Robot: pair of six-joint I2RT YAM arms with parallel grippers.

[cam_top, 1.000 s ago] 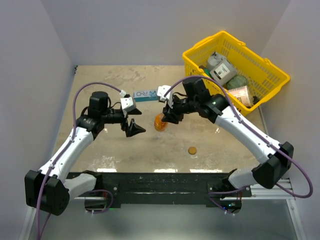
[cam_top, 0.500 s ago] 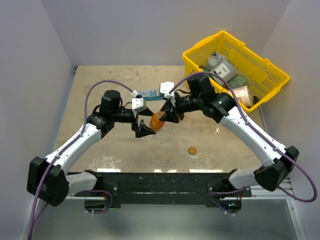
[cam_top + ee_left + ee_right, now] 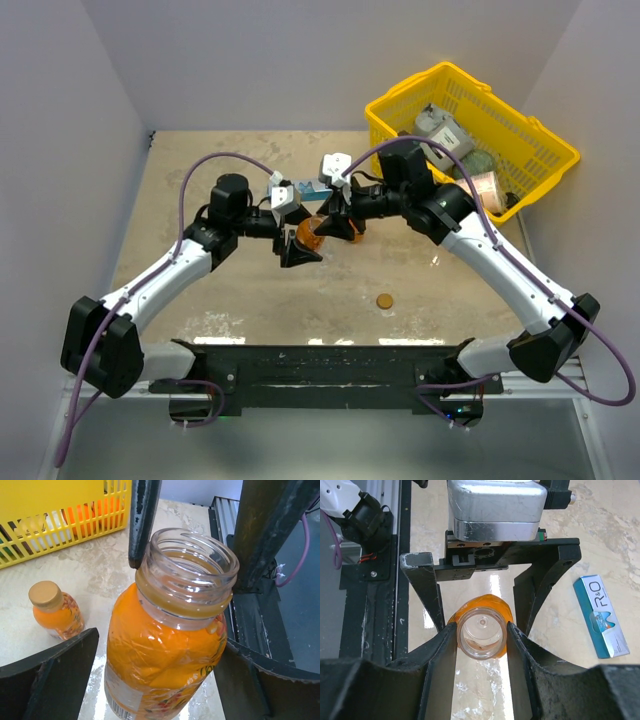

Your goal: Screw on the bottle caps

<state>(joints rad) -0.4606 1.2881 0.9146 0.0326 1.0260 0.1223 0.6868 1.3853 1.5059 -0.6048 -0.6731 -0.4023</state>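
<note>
- The uncapped bottle (image 3: pixel 165 650) is gripped at its neck by the right jaws, over the middle of the worktop (image 3: pixel 200 180).
- The left jaws are seen wide open, one on each side of its body.
- A second bottle (image 3: pixel 54 614), capped, is shown clearly only by the left wrist view.
- A loose cap (image 3: pixel 384 300) is seen only from above, well apart.
- Several packed goods are held in the yellow basket (image 3: pixel 408 85).

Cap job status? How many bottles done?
Done: one capped bottle stands on the table. In hand: right gripper clamps the open bottle at its neck, left gripper open around its body. To do: pick up the loose cap and screw it on.
</note>
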